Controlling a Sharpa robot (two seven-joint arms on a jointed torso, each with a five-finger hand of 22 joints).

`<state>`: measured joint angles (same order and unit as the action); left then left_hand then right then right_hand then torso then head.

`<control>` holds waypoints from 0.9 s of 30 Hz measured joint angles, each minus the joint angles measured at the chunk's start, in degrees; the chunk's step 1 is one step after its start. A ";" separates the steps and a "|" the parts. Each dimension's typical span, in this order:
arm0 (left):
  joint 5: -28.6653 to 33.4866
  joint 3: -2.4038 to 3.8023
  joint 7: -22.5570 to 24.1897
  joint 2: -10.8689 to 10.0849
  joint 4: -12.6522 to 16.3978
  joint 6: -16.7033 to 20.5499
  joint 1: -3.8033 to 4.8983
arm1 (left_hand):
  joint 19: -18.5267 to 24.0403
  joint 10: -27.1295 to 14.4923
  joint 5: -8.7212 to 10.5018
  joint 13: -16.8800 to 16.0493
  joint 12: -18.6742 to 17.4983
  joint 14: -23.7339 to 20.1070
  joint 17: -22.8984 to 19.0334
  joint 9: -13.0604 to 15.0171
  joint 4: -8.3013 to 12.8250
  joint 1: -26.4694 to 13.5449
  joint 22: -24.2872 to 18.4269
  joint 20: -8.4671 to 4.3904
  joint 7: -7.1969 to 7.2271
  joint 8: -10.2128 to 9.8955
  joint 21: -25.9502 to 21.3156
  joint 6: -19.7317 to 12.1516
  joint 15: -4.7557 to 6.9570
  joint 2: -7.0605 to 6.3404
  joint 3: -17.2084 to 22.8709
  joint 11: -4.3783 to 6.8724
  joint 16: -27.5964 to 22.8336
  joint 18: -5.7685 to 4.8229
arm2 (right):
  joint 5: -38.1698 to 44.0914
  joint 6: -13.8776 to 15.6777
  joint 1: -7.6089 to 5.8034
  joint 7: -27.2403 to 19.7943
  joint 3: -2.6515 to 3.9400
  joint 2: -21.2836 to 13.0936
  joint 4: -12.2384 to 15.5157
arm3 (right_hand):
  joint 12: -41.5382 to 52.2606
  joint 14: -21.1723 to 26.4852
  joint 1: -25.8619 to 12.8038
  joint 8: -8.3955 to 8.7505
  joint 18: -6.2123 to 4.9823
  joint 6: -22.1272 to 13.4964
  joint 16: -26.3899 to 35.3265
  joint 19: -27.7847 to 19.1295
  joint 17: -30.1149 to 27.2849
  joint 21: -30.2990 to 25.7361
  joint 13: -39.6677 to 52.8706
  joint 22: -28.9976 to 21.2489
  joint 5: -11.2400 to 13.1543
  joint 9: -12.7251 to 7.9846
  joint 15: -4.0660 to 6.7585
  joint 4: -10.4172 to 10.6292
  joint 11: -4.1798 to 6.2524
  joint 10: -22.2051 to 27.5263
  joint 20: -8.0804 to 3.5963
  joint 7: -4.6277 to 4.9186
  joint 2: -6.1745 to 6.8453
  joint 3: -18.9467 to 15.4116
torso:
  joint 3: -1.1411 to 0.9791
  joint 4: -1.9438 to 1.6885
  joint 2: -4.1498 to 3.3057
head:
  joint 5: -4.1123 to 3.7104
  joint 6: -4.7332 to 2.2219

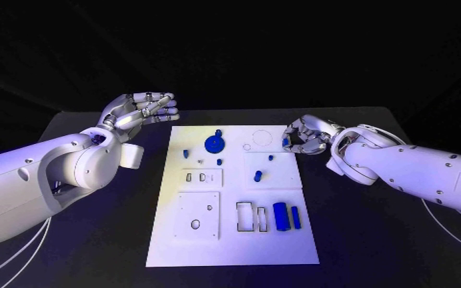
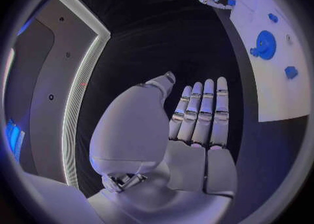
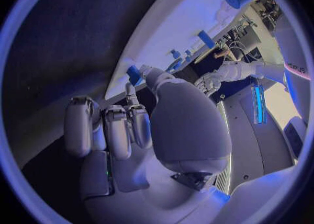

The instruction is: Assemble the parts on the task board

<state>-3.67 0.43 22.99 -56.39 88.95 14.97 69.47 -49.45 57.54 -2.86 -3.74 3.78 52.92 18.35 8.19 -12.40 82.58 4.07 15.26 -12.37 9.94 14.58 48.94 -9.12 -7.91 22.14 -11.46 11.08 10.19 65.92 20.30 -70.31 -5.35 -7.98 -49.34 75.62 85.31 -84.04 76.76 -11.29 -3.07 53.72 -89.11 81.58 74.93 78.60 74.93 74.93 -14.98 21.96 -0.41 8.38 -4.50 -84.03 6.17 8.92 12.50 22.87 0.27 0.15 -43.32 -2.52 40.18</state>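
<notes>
Silver fingers of the right hand (image 1: 306, 137) pinch a small blue part (image 1: 286, 143) at the task board (image 1: 230, 248)'s right edge, near its far corner. The left hand (image 1: 142, 111) hovers off the board's far left corner, fingers straight, together, holding nothing. Bare black table (image 1: 96, 235) flanks both long edges.

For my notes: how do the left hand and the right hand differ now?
The left hand hovers beside the task board with straight fingers, holding nothing. The right hand is at the board's edge, fingers curled, pinching a small blue part. Both are silver, on white arms.
</notes>
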 measured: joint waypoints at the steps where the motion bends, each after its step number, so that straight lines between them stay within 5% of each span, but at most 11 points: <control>1: 0.00 0.00 0.00 -0.02 0.00 0.00 0.00 | 0.00 0.00 0.00 0.00 0.00 0.00 0.00 0.00 0.00 0.00 0.00 0.00 0.00 0.00 0.00 0.00 0.00 0.00 0.00 0.00 0.00 0.00 | 0.02 0.00 0.00 0.02 0.00 0.01 0.00 | 0.00 0.00 -0.01 -0.03 0.00 0.03 0.00 0.15 0.00 0.09 0.00 0.00 0.00 0.00 0.00 -0.01 0.00 0.00 0.12 -0.03 -0.01 0.01 | 0.00 0.00 0.00 | 0.00 0.02; 7: 0.00 0.00 -0.03 -0.05 -0.01 0.00 0.00 | 0.00 0.00 0.00 0.00 0.00 0.00 0.00 0.00 0.00 0.00 0.00 0.00 0.00 0.00 0.00 0.00 0.00 0.00 0.00 0.00 0.00 0.00 | 0.11 0.02 0.00 0.14 0.00 0.05 0.00 | 0.34 0.01 0.11 -1.39 0.00 2.20 0.00 0.72 0.00 0.28 0.00 -0.01 0.00 0.51 0.67 -0.26 0.91 0.06 -0.35 -0.96 -1.64 1.38 | 0.00 0.02 -0.02 | -0.01 0.06; 9: 0.00 0.00 -0.03 -0.05 -0.01 0.00 0.00 | 0.00 0.00 0.00 0.00 0.00 0.00 0.00 0.00 0.00 0.00 0.00 0.00 0.00 0.00 0.00 0.00 0.00 0.00 0.00 0.00 0.00 0.00 | 0.15 0.04 0.00 0.18 0.00 0.06 0.00 | 0.58 0.01 0.30 -2.14 0.00 2.92 0.00 1.01 -0.01 0.54 -0.01 -0.01 3.40 0.66 1.26 -0.70 1.54 0.09 -0.64 -1.50 -2.28 2.65 | 0.00 0.02 -0.02 | 0.01 0.07; 13: 0.00 0.00 -0.05 -0.05 -0.02 0.00 0.00 | 0.00 0.00 0.00 0.00 0.00 0.00 0.00 0.00 0.00 0.00 0.00 0.00 0.00 0.00 0.00 0.00 0.00 0.00 0.00 0.00 0.00 0.00 | 0.27 0.17 0.00 0.23 0.00 0.10 0.00 | 0.66 0.01 0.09 -3.17 0.00 3.83 0.00 1.00 -0.01 0.56 -0.01 -0.01 4.27 0.98 1.67 -1.28 1.98 0.12 -1.07 -2.12 -2.65 3.80 | 0.00 0.01 -0.02 | 0.03 0.09; 27: 0.00 0.00 -0.11 -0.10 -0.08 0.00 0.01 | 0.00 0.00 0.00 0.00 0.00 0.00 0.00 0.00 0.00 0.00 0.00 0.00 0.00 0.00 0.00 0.00 0.00 0.00 0.00 0.00 0.00 0.00 | 0.88 3.33 -0.09 1.39 0.01 -0.47 2.37 | 0.66 0.21 0.39 -3.93 0.00 3.91 0.00 1.31 -0.02 0.93 -0.02 -0.02 4.67 0.97 1.86 -1.76 2.22 -0.04 -1.37 -2.09 -3.25 4.60 | -0.02 0.06 -0.02 | 0.12 0.10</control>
<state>-3.67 0.43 22.88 -56.48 88.87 14.98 69.48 -49.45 57.54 -2.86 -3.74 3.78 52.92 18.35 8.19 -12.40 82.58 4.07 15.26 -12.37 9.94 14.58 48.94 -9.12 -7.91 22.14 -11.46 11.08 10.19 66.80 23.64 -70.40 -3.96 -7.97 -49.81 77.99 85.97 -83.84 77.15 -15.22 -3.07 57.63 -89.11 82.89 74.91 79.53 74.92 74.91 -10.31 22.93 1.45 6.62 -2.29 -84.07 4.80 6.83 9.25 27.47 0.25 0.21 -43.34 -2.40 40.28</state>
